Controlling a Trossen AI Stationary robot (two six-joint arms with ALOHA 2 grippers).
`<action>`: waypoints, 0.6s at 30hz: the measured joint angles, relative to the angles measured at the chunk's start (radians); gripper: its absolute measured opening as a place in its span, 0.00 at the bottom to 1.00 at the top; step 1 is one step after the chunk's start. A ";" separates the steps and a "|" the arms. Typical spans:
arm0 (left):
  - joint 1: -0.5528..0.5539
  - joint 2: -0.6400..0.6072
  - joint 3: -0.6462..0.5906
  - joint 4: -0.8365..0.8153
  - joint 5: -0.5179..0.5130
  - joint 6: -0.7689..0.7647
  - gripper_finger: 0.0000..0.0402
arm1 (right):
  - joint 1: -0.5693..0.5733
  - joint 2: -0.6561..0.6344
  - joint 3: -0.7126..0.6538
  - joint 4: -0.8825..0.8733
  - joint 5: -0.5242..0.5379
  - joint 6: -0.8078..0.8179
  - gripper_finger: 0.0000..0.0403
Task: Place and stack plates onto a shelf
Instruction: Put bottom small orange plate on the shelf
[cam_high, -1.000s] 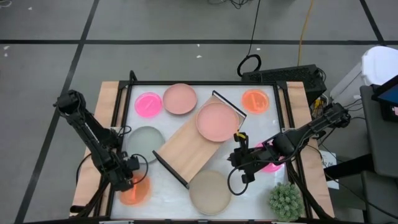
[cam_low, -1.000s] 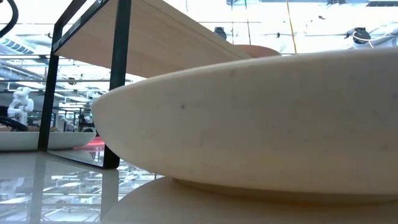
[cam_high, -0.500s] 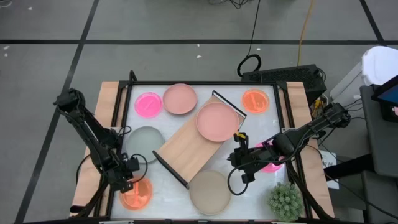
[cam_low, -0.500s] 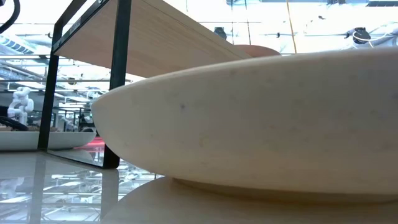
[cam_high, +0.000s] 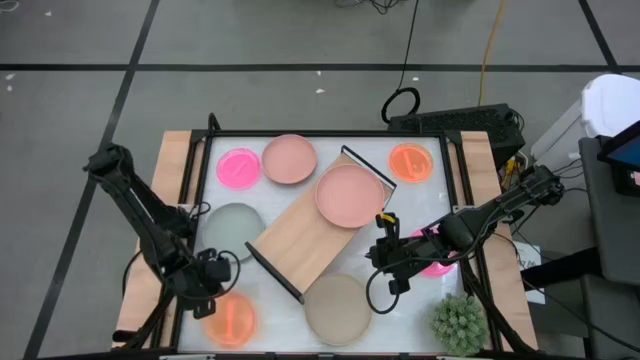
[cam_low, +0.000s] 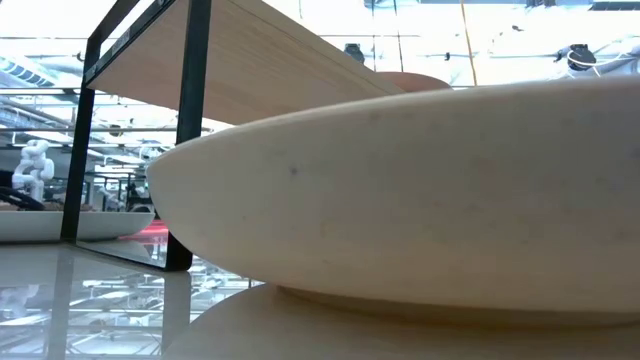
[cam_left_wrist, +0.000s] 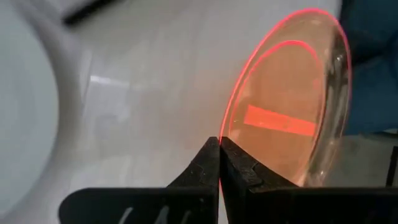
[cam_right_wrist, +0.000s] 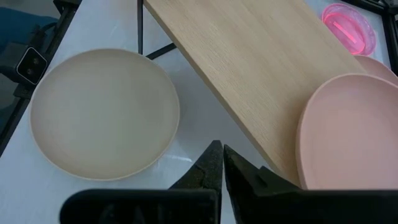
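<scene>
A: High view: where do the shelf (cam_high: 310, 236) and plates sit?

B: The shelf lies diagonally mid-table with a dusty pink plate (cam_high: 350, 195) on its far end. A beige plate (cam_high: 337, 308) rests just beside its near end (it fills the low view).

A: And the grippers?

B: The left gripper (cam_high: 208, 297) pinches the orange translucent plate (cam_high: 230, 318) by its rim at the near left corner. The right gripper (cam_high: 381, 252) hovers closed, empty, right of the shelf.
</scene>
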 joint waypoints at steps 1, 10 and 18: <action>0.013 0.000 0.019 0.001 -0.007 0.033 0.00 | 0.000 0.000 0.000 0.000 0.000 0.000 0.00; 0.170 0.000 0.242 0.001 -0.044 0.384 0.00 | 0.000 0.000 0.000 -0.008 0.000 0.000 0.00; 0.329 0.000 0.388 -0.028 -0.015 0.509 0.00 | 0.000 0.000 0.000 -0.019 -0.002 0.000 0.00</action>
